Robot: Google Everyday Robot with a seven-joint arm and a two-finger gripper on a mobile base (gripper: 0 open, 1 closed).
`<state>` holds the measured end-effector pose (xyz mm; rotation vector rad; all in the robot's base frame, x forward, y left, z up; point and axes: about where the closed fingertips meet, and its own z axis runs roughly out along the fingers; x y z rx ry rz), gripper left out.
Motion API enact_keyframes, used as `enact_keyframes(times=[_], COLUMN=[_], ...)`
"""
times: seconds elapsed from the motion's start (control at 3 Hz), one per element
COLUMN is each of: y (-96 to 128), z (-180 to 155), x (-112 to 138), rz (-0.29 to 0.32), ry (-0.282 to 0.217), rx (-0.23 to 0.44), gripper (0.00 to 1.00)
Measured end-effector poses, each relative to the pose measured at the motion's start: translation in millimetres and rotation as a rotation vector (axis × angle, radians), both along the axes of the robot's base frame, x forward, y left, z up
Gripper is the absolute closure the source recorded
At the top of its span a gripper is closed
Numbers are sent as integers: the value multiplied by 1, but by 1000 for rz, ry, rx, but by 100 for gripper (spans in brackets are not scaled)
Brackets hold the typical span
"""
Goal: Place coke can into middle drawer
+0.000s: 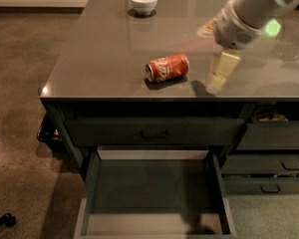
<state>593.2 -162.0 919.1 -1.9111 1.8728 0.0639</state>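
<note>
The coke can (168,67) lies on its side near the front middle of the dark countertop (99,59). My gripper (213,59) hangs from the arm at the upper right, just right of the can and low over the counter. It is open and empty, with one pale finger (222,69) pointing down. The middle drawer (89,188) is pulled out below the counter's front edge. Its dark floor is bare.
A white bowl (143,1) stands at the back of the counter. A closed drawer front with a small handle (154,132) sits above the open drawer. Narrower handled drawers (284,163) are on the right. Brown floor lies to the left.
</note>
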Motion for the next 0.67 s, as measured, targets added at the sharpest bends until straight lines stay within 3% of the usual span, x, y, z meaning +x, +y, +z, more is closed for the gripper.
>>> enact_keyframes(times=[0.33,0.67], y=[31,59], z=[-9,1], x=[56,102], rz=[112,180], ry=[-17,-77], rx=[17,68], gripper=[0,0])
